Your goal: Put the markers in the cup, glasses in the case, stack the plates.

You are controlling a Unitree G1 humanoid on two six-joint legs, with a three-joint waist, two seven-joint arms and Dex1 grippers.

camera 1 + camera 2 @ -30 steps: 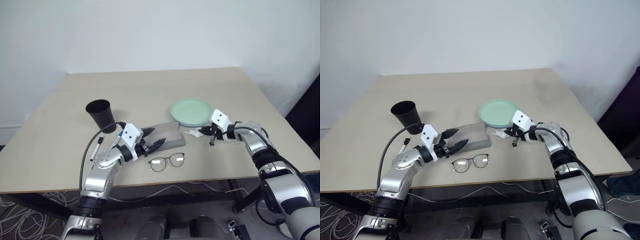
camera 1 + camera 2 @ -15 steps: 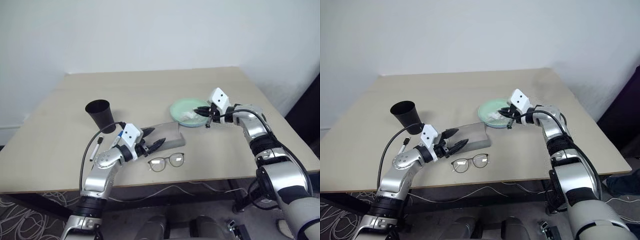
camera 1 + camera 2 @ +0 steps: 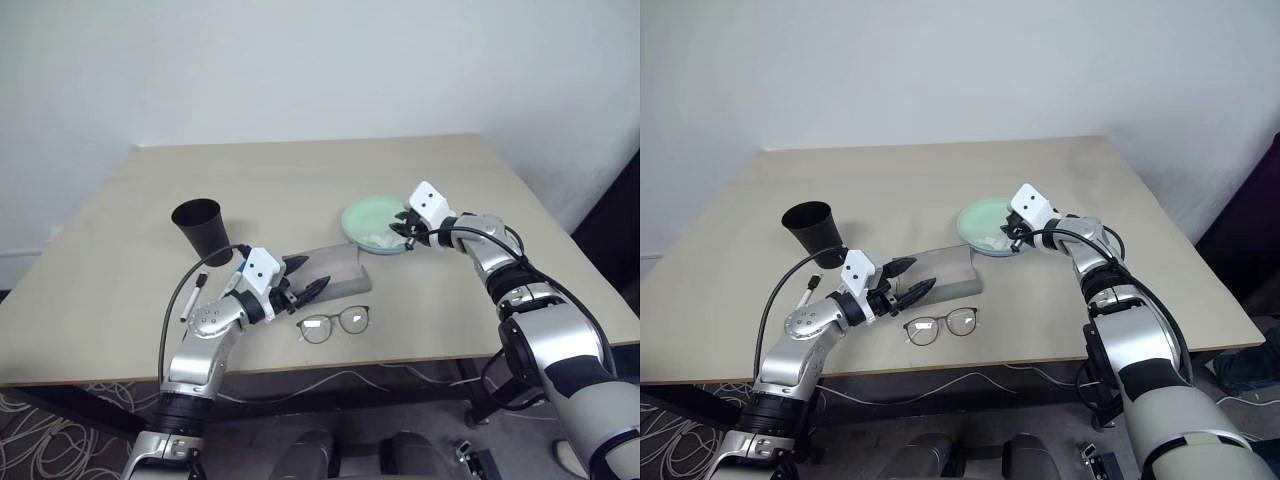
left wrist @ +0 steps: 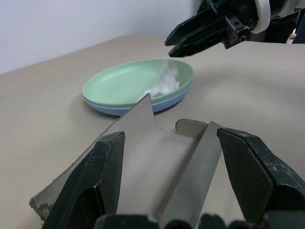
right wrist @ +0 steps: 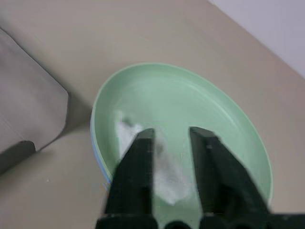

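The mint green plate (image 3: 372, 215) sits on the light blue plate (image 4: 114, 109) at the table's middle right. A crumpled white tissue (image 5: 167, 175) lies in the green plate. My right gripper (image 3: 403, 226) hovers open just above the tissue, holding nothing. The grey case (image 3: 338, 268) lies open left of the plates, with my left gripper (image 3: 306, 277) open, its fingers (image 4: 107, 162) on either side of the case's near end. The glasses (image 3: 335, 322) lie on the table in front of the case. The black cup (image 3: 200, 230) stands upright at the left. A white marker (image 3: 190, 298) lies near it; a blue-tipped marker (image 3: 238, 270) is behind my left wrist.
The beige table (image 3: 300, 180) has open room at the back and far right. A white wall stands behind it. The front edge runs just below the glasses. My left arm's black cable (image 3: 180, 300) loops over the white marker.
My right gripper lifted the tissue from the table beside the plates, carried it over the green plate and opened; the tissue now lies in the plate. My left arm stayed still.
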